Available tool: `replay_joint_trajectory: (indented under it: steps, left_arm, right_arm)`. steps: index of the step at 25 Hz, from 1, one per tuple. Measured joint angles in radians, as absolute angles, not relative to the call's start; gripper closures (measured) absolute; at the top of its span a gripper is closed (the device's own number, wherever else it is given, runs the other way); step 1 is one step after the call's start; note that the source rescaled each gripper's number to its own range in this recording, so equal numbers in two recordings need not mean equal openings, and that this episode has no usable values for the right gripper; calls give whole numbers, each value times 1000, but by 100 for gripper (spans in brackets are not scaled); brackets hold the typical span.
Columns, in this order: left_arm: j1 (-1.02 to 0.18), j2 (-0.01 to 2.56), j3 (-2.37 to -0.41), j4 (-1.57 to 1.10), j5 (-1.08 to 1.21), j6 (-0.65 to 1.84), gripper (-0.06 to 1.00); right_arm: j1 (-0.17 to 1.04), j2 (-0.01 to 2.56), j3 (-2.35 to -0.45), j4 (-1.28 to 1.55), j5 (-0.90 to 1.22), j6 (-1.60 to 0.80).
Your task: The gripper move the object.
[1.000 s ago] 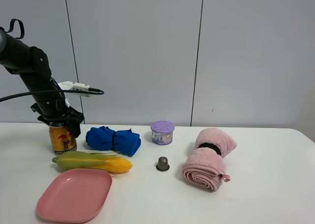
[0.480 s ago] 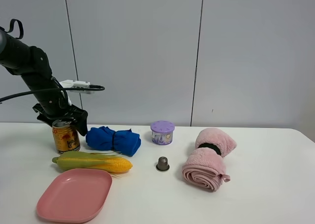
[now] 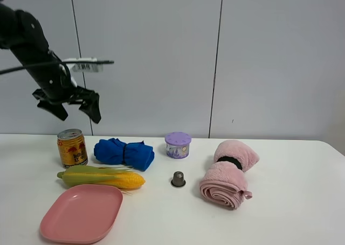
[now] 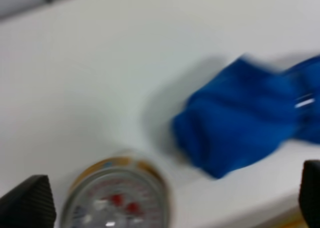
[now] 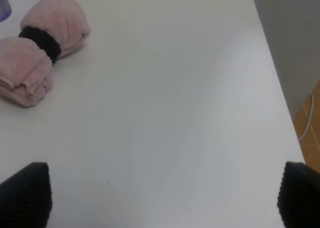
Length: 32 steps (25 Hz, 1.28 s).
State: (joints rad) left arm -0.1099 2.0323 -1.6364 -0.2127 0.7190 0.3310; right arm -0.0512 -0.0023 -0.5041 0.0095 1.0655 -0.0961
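Observation:
The gold-yellow Red Bull can (image 3: 72, 147) stands upright on the white table at the left, beside the blue cloth (image 3: 124, 152). My left gripper (image 3: 75, 111) is open and empty, raised well above the can. In the left wrist view the can's silver top (image 4: 116, 199) lies below, between my two fingertips (image 4: 27, 202), and the picture is blurred. My right gripper (image 5: 160, 195) is open and empty over bare table at the right; it does not show in the exterior view.
A corn cob (image 3: 102, 177) lies in front of the can, with a pink plate (image 3: 82, 212) nearer the front edge. A purple lidded jar (image 3: 178, 145), a small grey capsule (image 3: 178, 179) and a rolled pink towel (image 3: 227, 173) sit to the right.
My left gripper has let go of the can and risen well above it. The can stands on the table slightly right of where it was a second ago.

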Motion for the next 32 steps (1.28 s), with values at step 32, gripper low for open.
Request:
replay_joint_trajectory:
  steps: [32]
  left_arm:
    - [257, 1047, -1309, -113, 1119, 334, -5]
  right_arm:
    - [-51, -2, -504, 9, 1066, -96]
